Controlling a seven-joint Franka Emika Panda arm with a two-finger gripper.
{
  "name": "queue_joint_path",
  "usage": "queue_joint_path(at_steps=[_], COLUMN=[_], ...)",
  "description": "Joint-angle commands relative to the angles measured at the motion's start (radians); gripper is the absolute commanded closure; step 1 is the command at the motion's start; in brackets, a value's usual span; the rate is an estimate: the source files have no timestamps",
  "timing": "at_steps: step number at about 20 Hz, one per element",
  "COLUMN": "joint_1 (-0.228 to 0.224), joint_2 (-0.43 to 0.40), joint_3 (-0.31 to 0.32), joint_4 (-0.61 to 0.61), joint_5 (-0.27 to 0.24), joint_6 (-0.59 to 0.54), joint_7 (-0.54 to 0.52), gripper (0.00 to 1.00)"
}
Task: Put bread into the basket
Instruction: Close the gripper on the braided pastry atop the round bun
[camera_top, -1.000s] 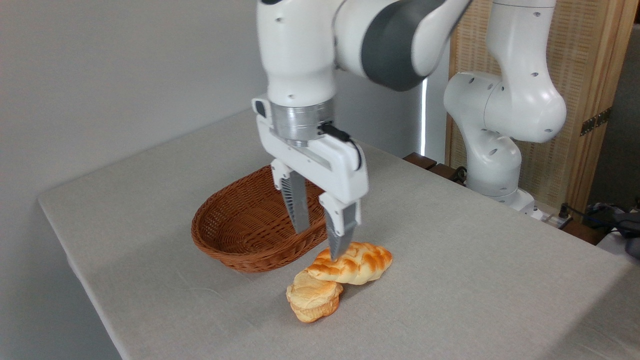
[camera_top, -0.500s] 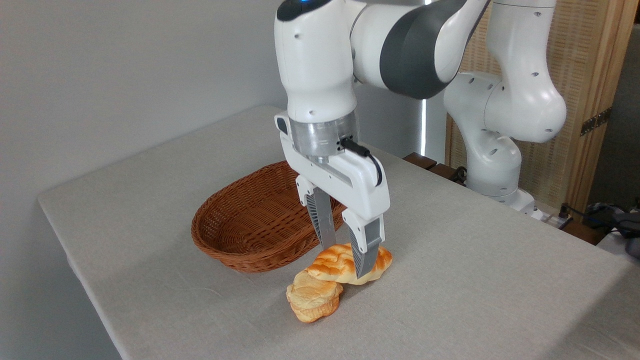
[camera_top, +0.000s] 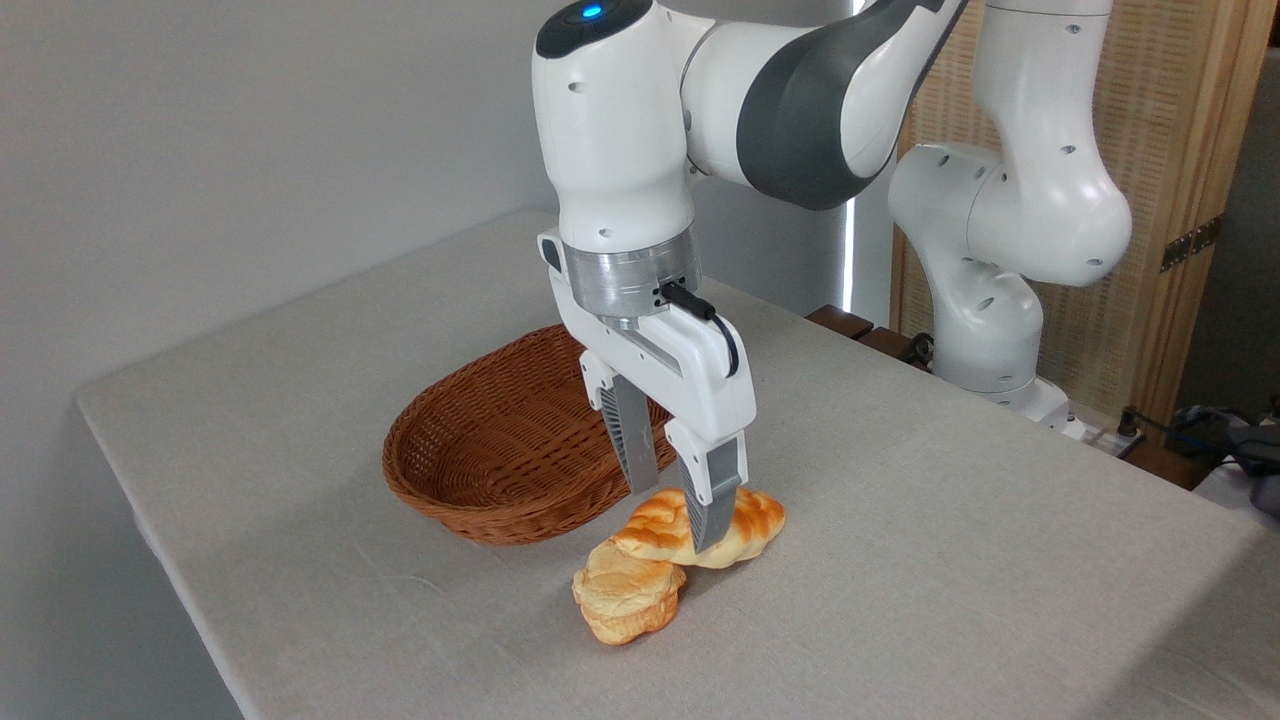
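Straddling the golden-orange braided oval loaf (camera_top: 700, 525), white two-finger gripper (camera_top: 678, 512) points straight down w/ one grey finger on each long side of the bread; near finger (camera_top: 712, 500) overlaps loaf's front face, far finger behind its back edge. Fingers sit close against the crust, but they're open, not clamped on it, just bracketing it. Loaf lies on grey cloth-covered table (camera_top: 950, 560), just right of & in front of the reddish-brown oval wicker basket (camera_top: 480, 455), not inside it; small gap betw. loaf and basket's near rim. Loaf's left end rests on top of a smaller round pale layered bun (camera_top: 625, 600), which sits further from the basket, toward table's front edge. White arm (camera_top: 620, 140) rises above the loaf, blue light lit on top.
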Motion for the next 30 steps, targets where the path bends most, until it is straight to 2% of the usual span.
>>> queue_joint_path(at_steps=[1, 14, 15, 16, 17, 18, 30], joint_1=[-0.007, -0.005, -0.007, -0.005, -0.005, -0.005, -0.004], joint_2=[-0.012, 0.031, 0.031, 0.031, 0.030, 0.030, 0.016], joint_3=[0.007, 0.009, 0.009, 0.009, 0.009, 0.009, 0.010], joint_4=[-0.004, -0.007, -0.006, -0.006, -0.006, -0.006, -0.003], joint_5=[-0.033, -0.020, -0.019, -0.019, -0.019, -0.019, -0.020], joint_6=[0.021, 0.064, 0.064, 0.064, 0.064, 0.064, 0.054], joint_7=[0.014, 0.017, 0.017, 0.017, 0.017, 0.017, 0.017], gripper=[0.00, 0.01, 0.15, 0.35, 0.48, 0.50, 0.49])
